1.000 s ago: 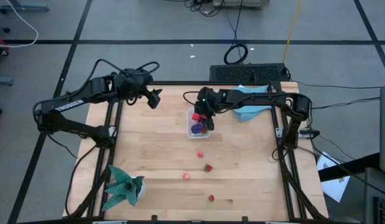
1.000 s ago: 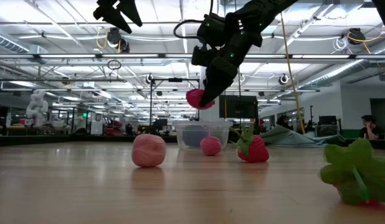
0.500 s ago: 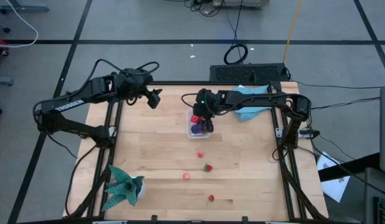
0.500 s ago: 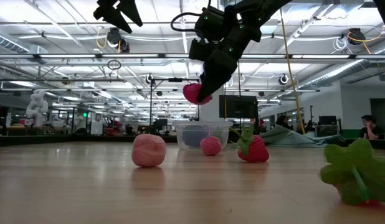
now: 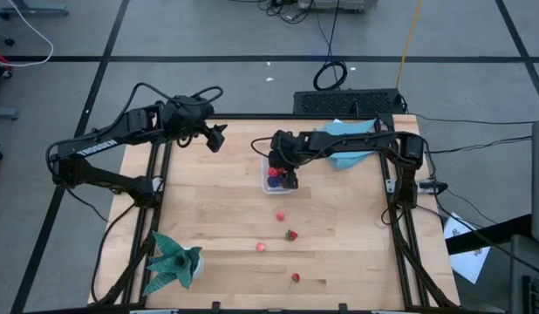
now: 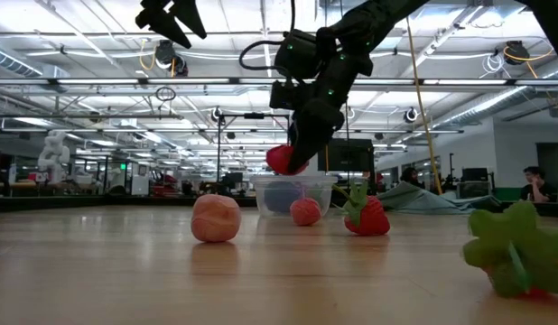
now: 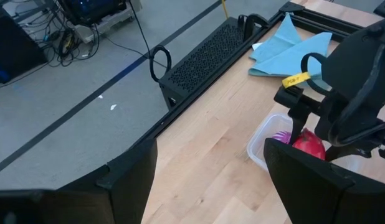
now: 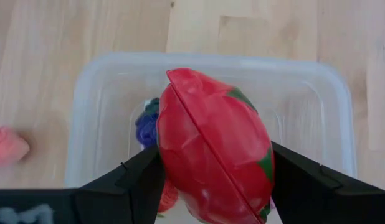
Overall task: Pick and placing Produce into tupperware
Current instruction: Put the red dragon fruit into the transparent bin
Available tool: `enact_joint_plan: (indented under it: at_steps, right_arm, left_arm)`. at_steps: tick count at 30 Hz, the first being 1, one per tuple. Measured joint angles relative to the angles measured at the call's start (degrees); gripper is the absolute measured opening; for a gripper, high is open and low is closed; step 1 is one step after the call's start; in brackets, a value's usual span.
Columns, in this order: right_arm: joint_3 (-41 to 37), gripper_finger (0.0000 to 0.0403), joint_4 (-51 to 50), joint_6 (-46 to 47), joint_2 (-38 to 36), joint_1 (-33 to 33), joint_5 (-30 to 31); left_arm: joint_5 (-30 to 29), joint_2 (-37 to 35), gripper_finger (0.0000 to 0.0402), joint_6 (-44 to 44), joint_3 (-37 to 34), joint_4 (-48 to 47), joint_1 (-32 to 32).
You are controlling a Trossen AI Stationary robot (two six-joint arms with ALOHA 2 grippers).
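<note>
My right gripper hovers over the tupperware, a small clear tub on the table's far middle, and is shut on the largest produce piece, an oval red fruit with green patches. A purple fruit and a red one lie inside the tub. More small fruits rest on the table: pink ones and red ones. My left gripper waits open, high above the table's far left. My right gripper pinches the oval red fruit between its two fingers, one finger on each long side of it. The fingers come from above, pointing down. The fruit is lifted clear, just above the tub's open top.
A light blue cloth lies at the far right beside the tub. A teal-green leafy toy plant sits at the near left corner. Bare wood lies between the tub and the scattered fruits. A black box stands beyond the far edge.
My right gripper has drifted slightly toward the table's left and then come down toward the tub, still shut on the red fruit, which now hangs just above the tub's rim.
</note>
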Motion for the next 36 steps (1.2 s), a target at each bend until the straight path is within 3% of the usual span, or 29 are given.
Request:
enact_joint_plan:
  at_steps: [22,36]
  right_arm:
    - [-0.02,0.0238,-0.4,2.52,0.35,0.15,-0.04]
    - [-0.04,0.0269,0.51,2.19,0.35,0.15,0.31]
  left_arm:
    - [-0.06,0.0,0.0296,0.5,0.0,-0.04,0.0]
    - [-0.06,0.0,0.0296,0.35,0.0,-0.07,0.0]
